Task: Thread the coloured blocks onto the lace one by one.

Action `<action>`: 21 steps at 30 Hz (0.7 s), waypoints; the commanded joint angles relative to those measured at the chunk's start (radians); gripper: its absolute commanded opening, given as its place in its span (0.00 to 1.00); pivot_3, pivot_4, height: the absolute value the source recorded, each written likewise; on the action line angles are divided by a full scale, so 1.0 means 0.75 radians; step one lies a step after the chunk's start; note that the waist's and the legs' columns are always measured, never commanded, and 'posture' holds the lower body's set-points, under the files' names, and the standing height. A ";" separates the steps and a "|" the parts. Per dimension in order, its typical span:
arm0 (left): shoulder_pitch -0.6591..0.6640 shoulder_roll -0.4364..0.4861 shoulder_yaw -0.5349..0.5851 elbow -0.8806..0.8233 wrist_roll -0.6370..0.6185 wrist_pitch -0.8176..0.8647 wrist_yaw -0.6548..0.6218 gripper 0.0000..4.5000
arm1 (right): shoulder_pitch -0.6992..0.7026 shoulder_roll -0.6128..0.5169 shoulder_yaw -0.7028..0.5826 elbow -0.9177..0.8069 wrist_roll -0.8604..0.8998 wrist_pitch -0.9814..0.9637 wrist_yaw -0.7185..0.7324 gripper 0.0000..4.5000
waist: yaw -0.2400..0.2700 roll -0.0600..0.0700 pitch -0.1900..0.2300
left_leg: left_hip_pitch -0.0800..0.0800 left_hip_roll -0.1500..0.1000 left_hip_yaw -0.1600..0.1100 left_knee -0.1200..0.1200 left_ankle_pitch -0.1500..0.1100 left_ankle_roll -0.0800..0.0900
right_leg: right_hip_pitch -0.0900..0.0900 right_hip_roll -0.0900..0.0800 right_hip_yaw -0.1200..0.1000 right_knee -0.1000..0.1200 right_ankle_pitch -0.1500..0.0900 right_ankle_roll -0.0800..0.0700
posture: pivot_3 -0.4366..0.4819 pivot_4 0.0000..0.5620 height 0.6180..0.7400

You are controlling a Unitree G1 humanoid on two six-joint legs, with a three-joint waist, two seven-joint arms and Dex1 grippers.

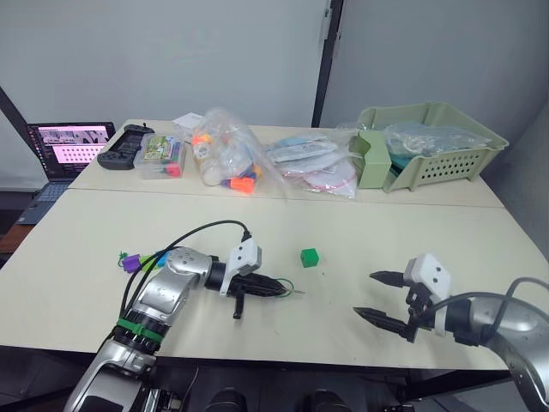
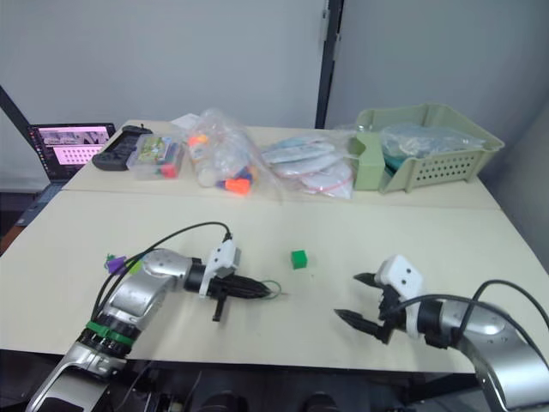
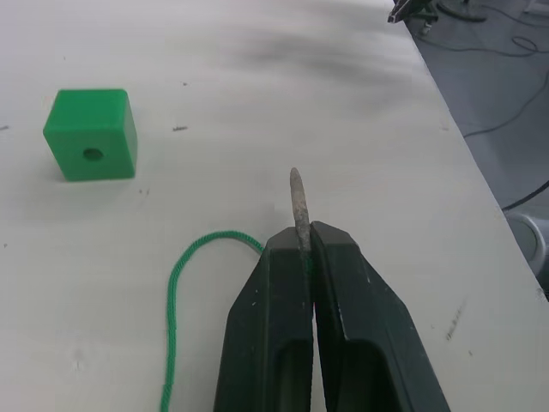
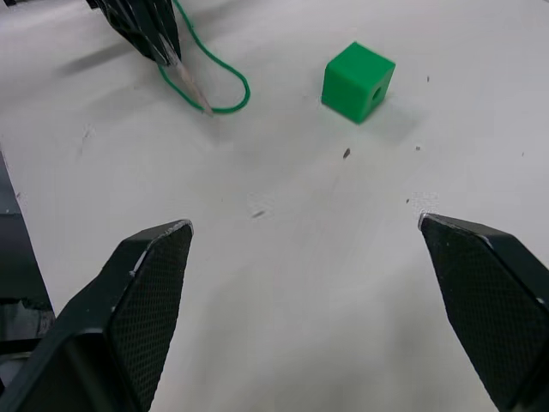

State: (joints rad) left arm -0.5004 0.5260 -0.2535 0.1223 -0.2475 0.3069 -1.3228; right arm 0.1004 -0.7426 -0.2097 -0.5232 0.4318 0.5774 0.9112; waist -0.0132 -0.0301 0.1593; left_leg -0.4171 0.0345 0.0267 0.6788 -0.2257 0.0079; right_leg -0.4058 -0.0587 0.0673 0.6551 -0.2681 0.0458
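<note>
A: Lace (image 1: 287, 288) placement in the left eye view?

B: It is pinched by the left gripper (image 1: 276, 287) at lower centre; the green block (image 1: 310, 257) is seen up and right of it, nearer than to the right gripper (image 1: 377, 297), which is spread wide at lower right.

A: Left wrist view?

B: The stiff tip (image 3: 298, 202) is held between closed fingers (image 3: 350, 300), pointing upward; the block's hole (image 3: 93, 155) lies at upper left, off that axis.

A: Right wrist view?

B: The block is seen at top centre, beyond the tips of the splayed fingers (image 4: 146, 283).

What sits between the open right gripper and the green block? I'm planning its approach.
Nothing: bare table runs from the right gripper to the green block in the right wrist view.
</note>
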 commanded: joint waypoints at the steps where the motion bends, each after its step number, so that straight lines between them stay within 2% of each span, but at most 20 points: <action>1: 0.012 0.041 0.051 -0.064 -0.042 0.008 -0.004 0.00 | 0.013 0.023 0.003 -0.025 -0.021 -0.075 -0.044 0.99 | -0.002 0.000 0.000 | 0.000 0.000 0.000 0.000 0.000 0.000 | 0.000 0.000 0.000 0.000 0.000 0.000 | 0.48 0.27 0.94; 5: 0.074 0.127 0.137 -0.114 -0.098 0.064 0.007 0.00 | -0.047 0.143 0.091 -0.014 -0.037 -0.046 -0.177 0.99 | -0.006 -0.001 0.000 | 0.002 0.002 0.000 -0.001 0.000 0.000 | 0.000 0.001 0.000 0.000 0.000 0.000 | 0.48 0.27 0.94; 10: 0.129 0.176 0.211 -0.162 -0.139 0.079 0.036 0.00 | -0.193 0.290 0.203 0.058 -0.113 -0.020 -0.371 0.99 | -0.001 0.000 0.000 | 0.002 0.001 0.001 -0.001 0.000 0.000 | 0.000 0.000 0.001 0.000 0.000 -0.001 | 0.48 0.27 0.94; 13: 0.171 0.201 0.266 -0.191 -0.163 0.083 0.059 0.00 | -0.346 0.465 0.319 0.209 -0.178 -0.019 -0.511 0.99 | -0.006 -0.001 0.000 | 0.002 0.002 0.001 -0.001 0.000 0.000 | 0.000 0.001 0.001 0.000 0.000 -0.001 | 0.48 0.27 0.94; 21: 0.198 0.222 0.296 -0.246 -0.189 0.113 0.098 0.00 | -0.471 0.609 0.434 0.452 -0.305 -0.134 -0.599 0.99 | 0.003 -0.001 0.001 | 0.001 0.000 0.001 -0.003 0.000 0.000 | -0.001 -0.002 0.000 0.000 0.000 -0.001 | 0.48 0.27 0.94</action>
State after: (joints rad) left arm -0.3466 0.6830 -0.0531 -0.0266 -0.3620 0.3905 -1.2551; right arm -0.2322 -0.2960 0.1165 -0.1900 0.2157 0.5170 0.4770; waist -0.0111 -0.0306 0.1597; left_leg -0.4166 0.0344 0.0279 0.6769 -0.2258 0.0077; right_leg -0.4067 -0.0600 0.0674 0.6553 -0.2681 0.0448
